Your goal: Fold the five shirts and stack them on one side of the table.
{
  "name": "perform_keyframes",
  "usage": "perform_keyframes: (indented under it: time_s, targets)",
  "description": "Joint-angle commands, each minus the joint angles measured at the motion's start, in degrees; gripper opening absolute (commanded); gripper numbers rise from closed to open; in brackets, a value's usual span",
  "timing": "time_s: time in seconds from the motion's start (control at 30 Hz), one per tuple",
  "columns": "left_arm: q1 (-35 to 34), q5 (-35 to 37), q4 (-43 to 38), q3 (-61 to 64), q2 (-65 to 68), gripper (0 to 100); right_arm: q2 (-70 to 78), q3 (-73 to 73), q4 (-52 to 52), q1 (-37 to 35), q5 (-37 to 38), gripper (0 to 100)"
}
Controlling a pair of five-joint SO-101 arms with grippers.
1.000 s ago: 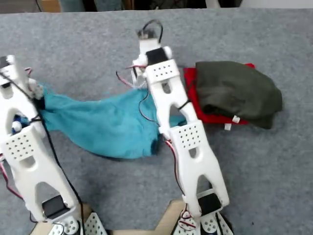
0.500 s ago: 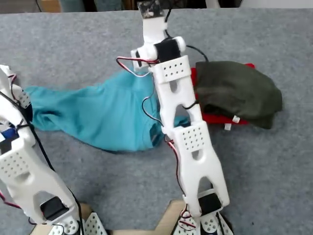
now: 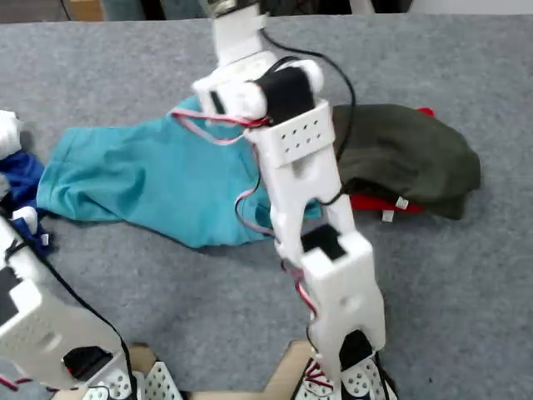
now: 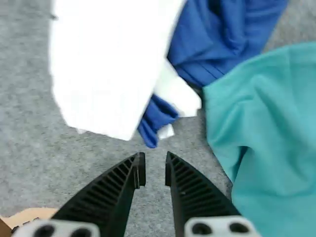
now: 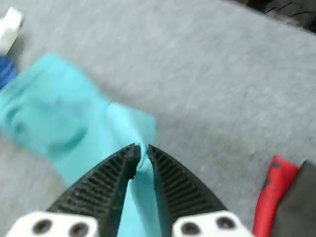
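The teal shirt point(image 3: 158, 179) lies spread on the grey tabletop point(image 3: 466, 292) with its long axis running left to right. Its left end sits just beside the blue shirt point(image 3: 21, 179) at the left edge, and its right end passes under the right arm toward the folded pile. The right end effector point(image 5: 140, 150) is closed on a raised fold of the teal fabric along the shirt's far edge, and the cloth falls away from the pinch toward the left and near side.

The left end effector point(image 4: 154, 160) hangs over grey tabletop with its fingers slightly parted and nothing between them. It is just near of the blue shirt and a white cloth point(image 4: 108, 64), with the teal shirt's left edge beside it.

To the right, the dark olive shirt point(image 3: 408, 154) rests folded on top of the red shirt point(image 3: 375, 202), whose edge peeks out along the near side. Grey tabletop shows far of the teal shirt on the left, and across the near right below the pile.
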Motion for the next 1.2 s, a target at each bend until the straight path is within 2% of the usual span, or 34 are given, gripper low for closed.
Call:
perform_keyframes:
  time_s: [0.0,0.17,0.43,0.6,0.7,0.87,1.17]
  targets:
    - [-2.68,-0.53,0.44,1.01,-3.96,14,-14.02,20.00,0.18,-3.08,0.97,1.4]
    - [-3.47,-3.78,0.44,1.19,-4.22,14,-28.70,45.41,0.09,-3.16,1.23,1.4]
    - [-3.12,-4.22,0.44,1.27,-3.87,14,-47.87,82.07,-2.37,-4.92,7.38,1.4]
    - [-0.31,-6.42,0.44,1.27,-3.78,14,-56.22,100.97,-2.46,-7.91,10.46,1.4]
    - [1.80,-6.33,0.44,1.27,-3.69,14,-59.21,107.12,-2.55,-8.18,10.37,1.5]
    - [7.60,-6.33,-0.88,2.77,-3.69,14,-59.74,107.82,-3.16,-8.18,10.20,1.5]
    - [23.34,-5.36,-15.21,8.92,-3.69,14,-59.74,115.12,-14.24,-8.09,10.20,1.5]
